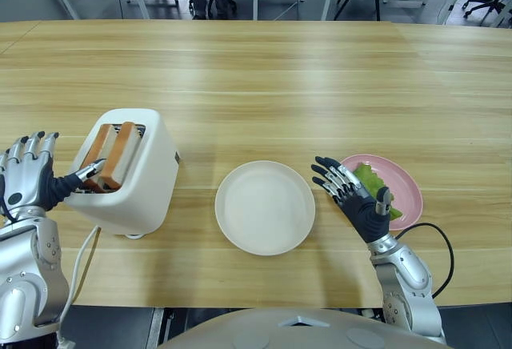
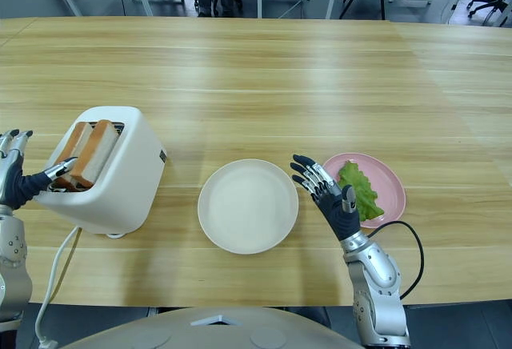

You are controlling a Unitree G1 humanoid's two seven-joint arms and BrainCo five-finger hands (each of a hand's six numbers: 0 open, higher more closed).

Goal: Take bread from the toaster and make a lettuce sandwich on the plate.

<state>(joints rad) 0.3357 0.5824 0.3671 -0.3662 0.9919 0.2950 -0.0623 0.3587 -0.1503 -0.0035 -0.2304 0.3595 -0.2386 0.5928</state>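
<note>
Left hand (image 1: pixel 28 174), open and gripping nothing, a fingertip (image 1: pixel 93 169) at the bread (image 1: pixel 120 153) in the toaster (image 1: pixel 146 182), should pinch one slice and lift straight up.

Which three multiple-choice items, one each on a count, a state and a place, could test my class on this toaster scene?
1. How many bread slices stand in the toaster? A one B two C four
2. The right hand is: A open, holding nothing B shut on a bread slice C shut on the toaster
3. The lettuce lies: A in the toaster B on the pink plate C in the right hand
Answers: 1 B, two slices stick out of the slots; 2 A, it is spread with nothing in it; 3 B, the green leaf rests on that plate.
</note>
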